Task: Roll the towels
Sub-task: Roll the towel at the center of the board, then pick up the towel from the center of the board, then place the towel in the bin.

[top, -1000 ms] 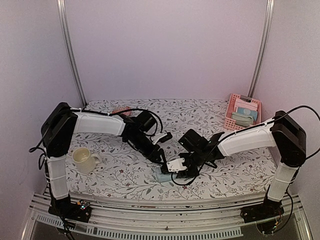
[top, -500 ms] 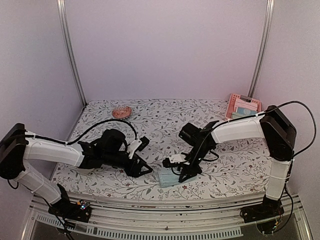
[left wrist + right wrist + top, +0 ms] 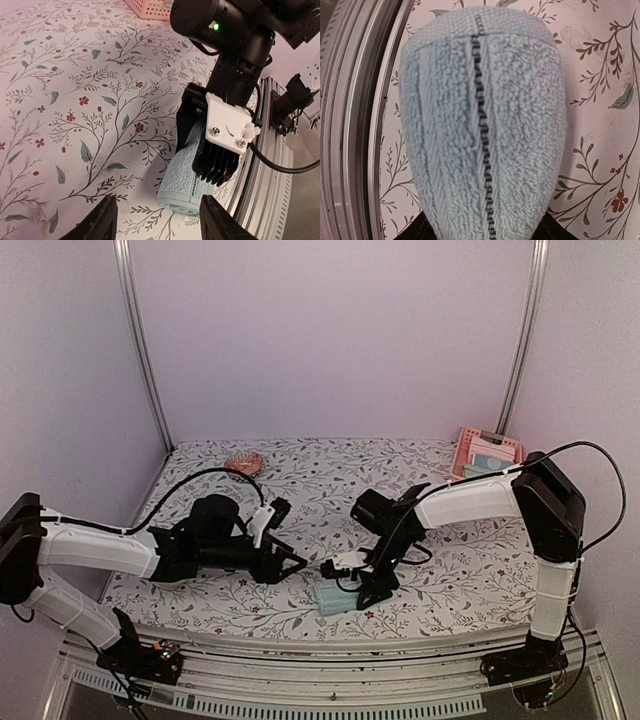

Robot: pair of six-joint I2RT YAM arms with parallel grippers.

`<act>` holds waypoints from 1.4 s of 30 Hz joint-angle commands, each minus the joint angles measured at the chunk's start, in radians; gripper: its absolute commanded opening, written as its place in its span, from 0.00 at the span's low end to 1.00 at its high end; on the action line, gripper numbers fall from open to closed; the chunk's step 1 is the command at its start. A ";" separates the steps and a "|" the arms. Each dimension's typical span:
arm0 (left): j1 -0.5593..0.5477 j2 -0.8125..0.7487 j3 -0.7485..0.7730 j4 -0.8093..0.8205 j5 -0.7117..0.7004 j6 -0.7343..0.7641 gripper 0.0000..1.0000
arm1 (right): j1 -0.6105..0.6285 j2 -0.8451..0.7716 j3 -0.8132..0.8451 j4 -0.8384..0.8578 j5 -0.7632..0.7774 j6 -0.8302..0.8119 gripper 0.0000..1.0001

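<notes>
Floral-print bench [image 3: 470, 585] carried the rolled light blue towel [image 3: 335, 599] near its front edge. The right end effector [image 3: 358, 582] straddled it, jaws seemingly spread clear. The left end effector [image 3: 291, 562] gaped wide, empty, just beside.

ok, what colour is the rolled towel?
The towel is light blue; clearest in the right wrist view.

Left gripper [image 3: 157, 212] farther from towel [image 3: 182, 177] (leftward)

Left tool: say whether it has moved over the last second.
Yes: the left tool has pulled back leftward, away from the rolled light blue terry towel.
</notes>
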 commanded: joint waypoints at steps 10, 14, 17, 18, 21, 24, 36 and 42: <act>-0.011 -0.172 -0.061 -0.002 -0.144 -0.004 0.57 | 0.072 0.020 0.015 -0.046 0.238 0.058 0.24; -0.009 -0.178 -0.051 -0.004 -0.150 0.010 0.57 | 0.060 -0.054 0.030 -0.083 0.248 0.040 0.20; -0.010 -0.166 -0.042 -0.001 -0.147 0.017 0.57 | 0.020 -0.093 0.058 -0.126 0.238 0.028 0.15; -0.009 -0.160 -0.038 0.003 -0.142 0.018 0.57 | 0.002 -0.101 0.065 -0.137 0.238 0.025 0.14; -0.009 -0.137 -0.028 0.023 -0.126 0.018 0.57 | -0.065 -0.126 0.076 -0.157 0.243 0.014 0.13; -0.010 -0.105 -0.007 0.026 -0.098 0.022 0.57 | -0.137 -0.144 0.085 -0.171 0.246 0.002 0.13; -0.011 -0.020 0.049 0.074 -0.016 0.013 0.57 | -0.489 -0.169 0.210 -0.190 0.306 -0.097 0.13; -0.014 0.001 0.057 0.084 0.002 0.009 0.57 | -0.715 -0.117 0.367 -0.174 0.337 -0.143 0.12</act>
